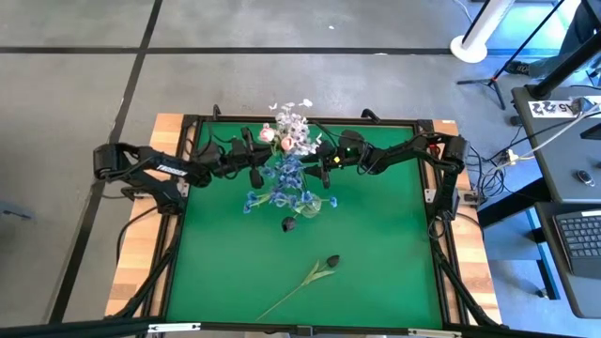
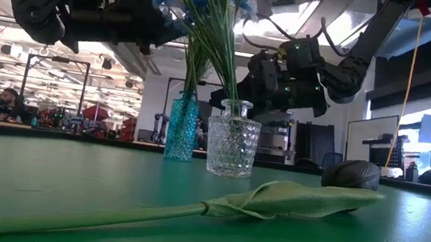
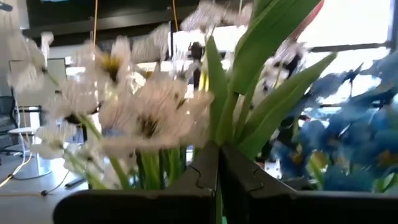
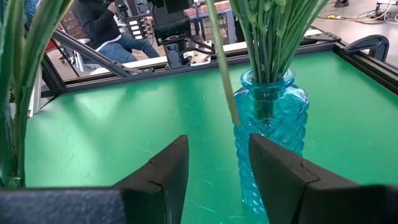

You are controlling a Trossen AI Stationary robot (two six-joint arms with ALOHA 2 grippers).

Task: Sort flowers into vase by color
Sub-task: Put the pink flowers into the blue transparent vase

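The green surface point(image 1: 376, 253) is filling the middle of the high view, with both dark arms reaching in toward its twelve o'clock edge. The left pincer point(image 1: 255, 161) is sitting at about nine o'clock of the bouquets, its fingers pressed together; green stalks are rising right beside the closed tips, though whether one is pinched between them cannot be told. The right pincer point(image 1: 322, 161) is hanging at about three o'clock of the bouquets, its fingers standing partly apart with one thin green stalk point(image 4: 222, 81) hanging in the gap above them.

The blue glass vase point(image 4: 272, 124) is standing just beyond those fingers, packed with green stems. The clear glass vase point(image 2: 232, 146) is standing near it, holding the blue blossoms point(image 1: 282, 180); white blossoms point(image 1: 296, 127) and a pink tulip point(image 1: 267, 133) are showing at twelve o'clock of these.

A near-black tulip point(image 1: 331, 262) with a long stalk is lying on the surface toward five o'clock, well apart from the vases. Another dark bloom point(image 1: 289, 223) is showing above the surface just at six o'clock of the bouquets.
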